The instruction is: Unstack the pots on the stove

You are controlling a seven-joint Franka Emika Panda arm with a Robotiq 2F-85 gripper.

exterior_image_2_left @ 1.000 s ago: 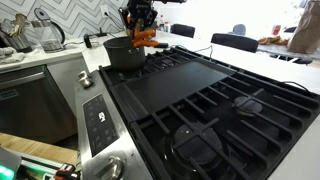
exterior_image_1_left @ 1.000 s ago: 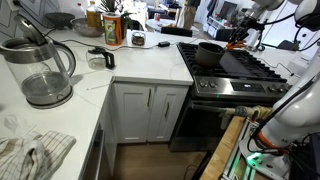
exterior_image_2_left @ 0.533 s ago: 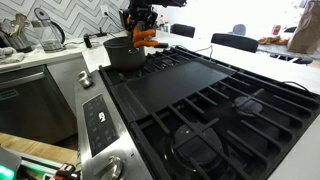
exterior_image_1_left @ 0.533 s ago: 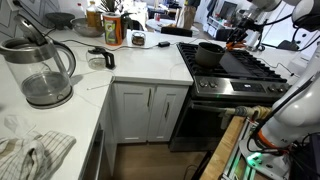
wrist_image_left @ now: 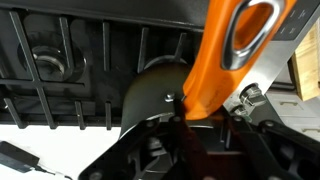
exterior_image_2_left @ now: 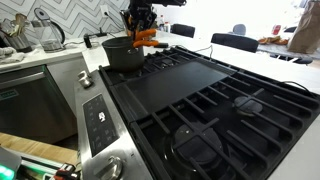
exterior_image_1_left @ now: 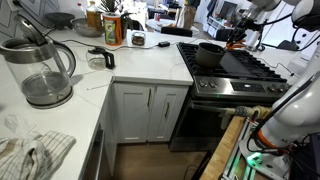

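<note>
I see the pots sitting on the stove at the end next to the countertop, and the kettle stands well apart on that countertop.

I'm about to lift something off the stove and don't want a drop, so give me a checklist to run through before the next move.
1. Orange handle runs into the gripper: ok.
2. Grip closed firmly on it: cannot tell.
3. Pots sit on a front burner of the stove: ok.
4. Inner pot loose from the outer one: cannot tell.
5. Other grates bare for a set-down: ok.
</note>
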